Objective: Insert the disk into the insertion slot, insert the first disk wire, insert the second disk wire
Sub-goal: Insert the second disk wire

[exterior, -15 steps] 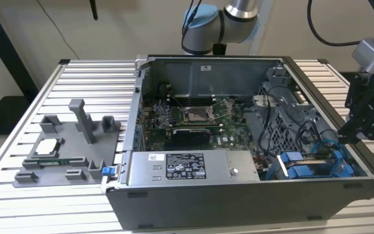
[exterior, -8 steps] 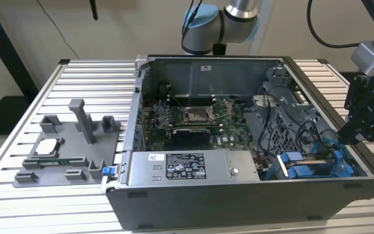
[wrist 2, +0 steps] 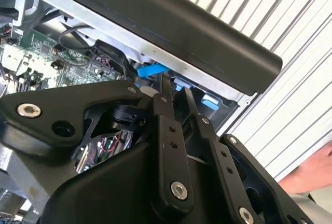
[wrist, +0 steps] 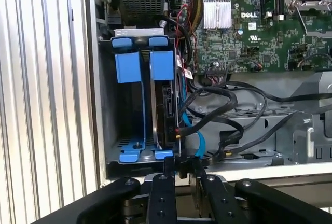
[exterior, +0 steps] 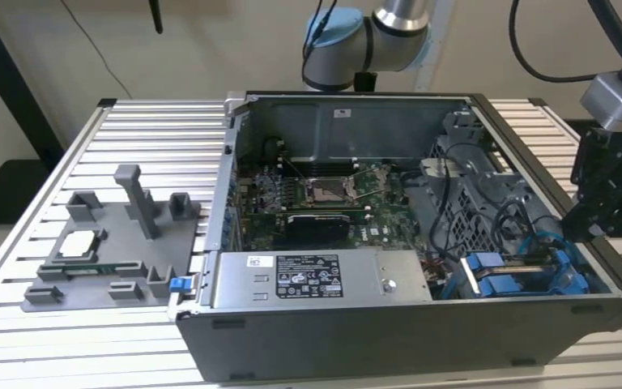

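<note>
Well, you are working over a slatted metal table point(exterior: 127, 121) before a pale wall point(exterior: 214, 40), with the open case point(exterior: 398, 340) lying on it. On the exterior view's left a grey fixture point(exterior: 127, 243) sits just beside the case. Inside the case you see the motherboard point(exterior: 322, 194) and the labelled power box point(exterior: 311, 279). The drive cage point(wrist: 106, 105) fills the case corner on the exterior view's right.

Your disk point(wrist: 167, 112) stands on edge in its slot point(wrist: 162, 63), next to a second blue-trimmed bay point(wrist: 128, 67). Black cables point(wrist: 218, 97) and a blue cable point(wrist: 199, 143) crowd against the disk's edge. You cannot tell whether they are plugged in.

Your gripper point(wrist: 181, 164) hovers just beside the cage's rim. Its fingers point(wrist 2: 165, 92) are a narrow gap apart, with nothing between them. A hand point(wrist 2: 311, 175) shows beyond the case wall in the second wrist view.
</note>
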